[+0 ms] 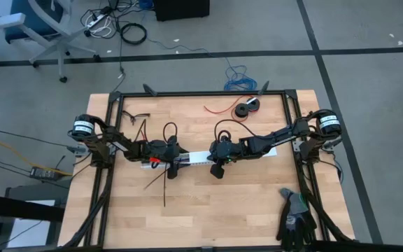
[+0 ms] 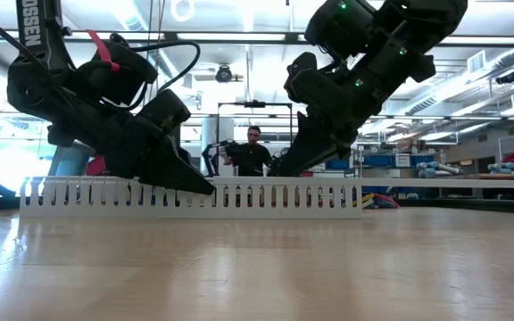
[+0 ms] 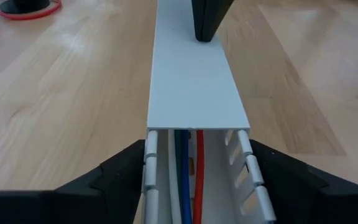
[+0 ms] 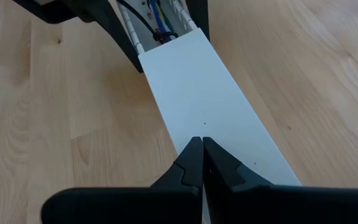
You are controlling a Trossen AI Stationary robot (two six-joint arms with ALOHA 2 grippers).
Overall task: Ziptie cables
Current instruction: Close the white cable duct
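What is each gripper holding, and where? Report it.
Right gripper: nothing; shut tips rest on the flat white plastic lid. Left gripper straddles the uncovered end of the white slotted plastic duct; grip cannot be told.

a black and grey glove (image 1: 296,215) lies at five o'clock on the wooden table (image 1: 208,199), a tape roll (image 1: 245,109) sits near one o'clock, and a person (image 2: 253,153) stands far behind.

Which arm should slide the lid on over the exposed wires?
Right, probably. The right gripper is shut, its tip pressing on the white lid; the left gripper straddles the slotted duct around the cables.
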